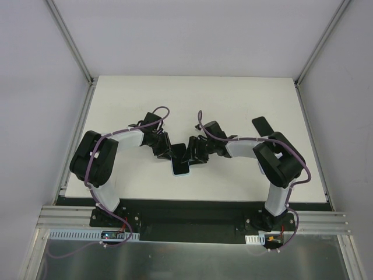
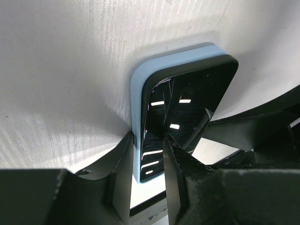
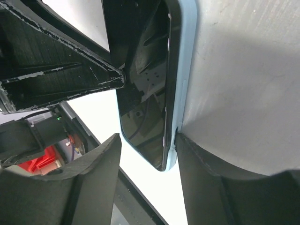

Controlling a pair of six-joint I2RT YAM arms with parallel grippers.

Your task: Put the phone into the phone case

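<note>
— Where is the phone [image 2: 183,108]?
— It lies in the light-blue phone case [image 2: 136,103] on the table [image 2: 61,70], and its near corner is between the fingers of the left gripper [image 2: 149,138]. One finger [image 2: 174,164] rests on the glass, the other [image 2: 123,173] touches the outer side of the case. The gap is narrow, but I cannot tell if it really pinches.
— And the right gripper [image 3: 149,138]?
— Clearly open, holding nothing. The end of the phone is between its fingers. One finger [image 3: 201,178] touches the case edge and the other stands a little apart from the glass.
</note>
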